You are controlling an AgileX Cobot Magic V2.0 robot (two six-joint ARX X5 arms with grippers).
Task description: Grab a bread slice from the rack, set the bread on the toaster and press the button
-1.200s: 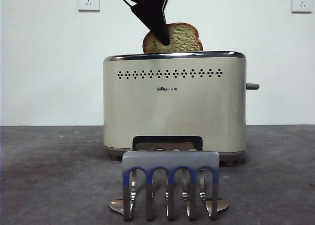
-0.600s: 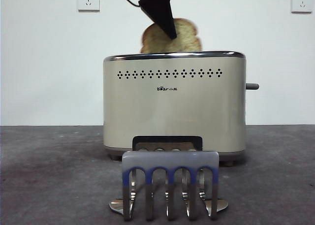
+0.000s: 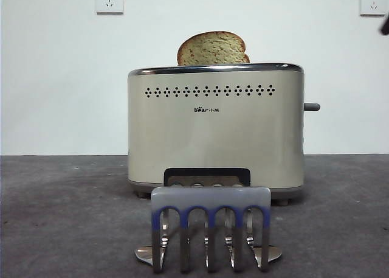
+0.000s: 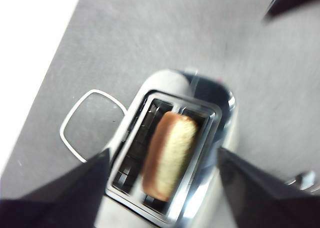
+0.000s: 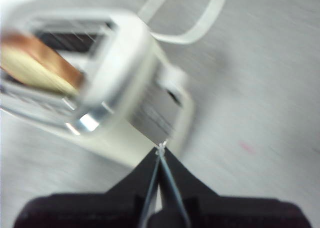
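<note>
Where slice of bread tops toaster — "Bear" logo

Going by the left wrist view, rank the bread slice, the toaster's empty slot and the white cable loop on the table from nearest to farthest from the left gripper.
Left gripper, jaws open above the toaster:
1. Slice of bread, below the jaws, standing in its slot.
2. Empty slot, alongside the bread, toward one jaw.
3. White cable loop, out on the table past the toaster's side.

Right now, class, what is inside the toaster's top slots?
The slice of bread stands in one slot of the toaster, its domed top above the rim. The other slot holds only wire guides. The slice's lower part is hidden inside.
</note>
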